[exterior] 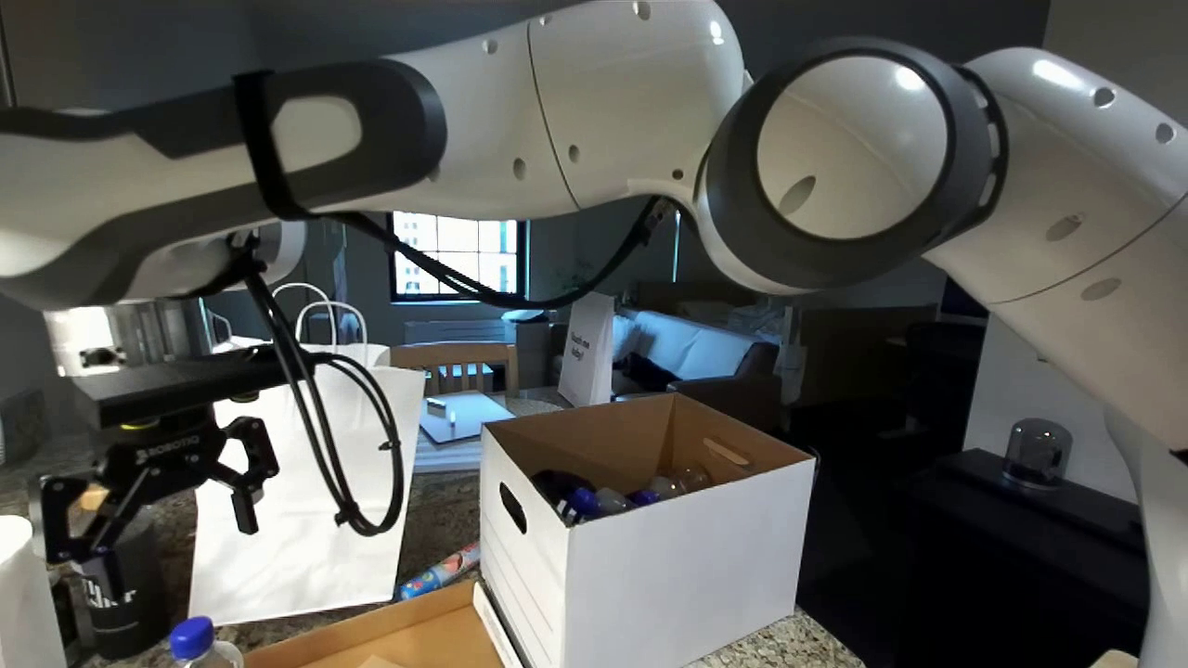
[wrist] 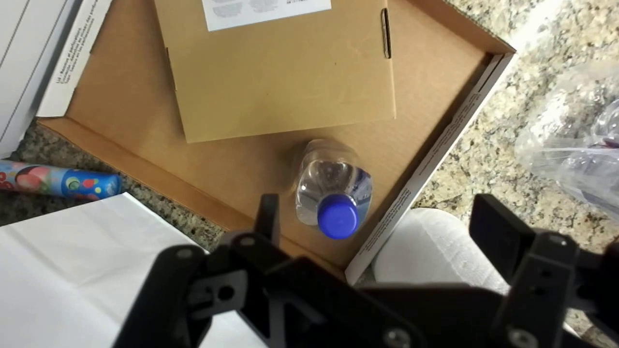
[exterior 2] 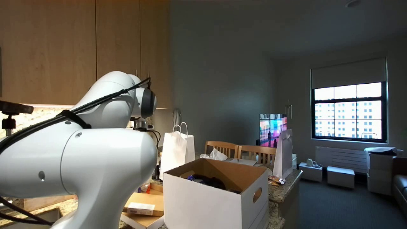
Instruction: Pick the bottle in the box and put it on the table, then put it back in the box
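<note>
A clear bottle (wrist: 333, 179) with a blue cap stands upright in the shallow cardboard tray (wrist: 232, 174) in the wrist view; an exterior view cuts off the same bottle (exterior: 209, 654) at its lower edge. My gripper (wrist: 380, 220) is above it with the jaws wide apart, touching nothing; the bottle appears closer to the left-hand finger. An exterior view has the gripper (exterior: 176, 545) left of the white box (exterior: 687, 566). Inside that box are several blue-capped bottles (exterior: 585, 504) and a dark item, lower parts hidden. No wooden table can be made out; a speckled counter (exterior: 789, 645) carries the box.
A flat brown carton (wrist: 285, 82) lies in the tray. Around it are a white paper bag (exterior: 306, 520), a patterned tube (wrist: 72, 182), a paper roll (wrist: 430, 246) and crinkled clear plastic (wrist: 566, 140). A dark jar (exterior: 130, 603) stands below the gripper.
</note>
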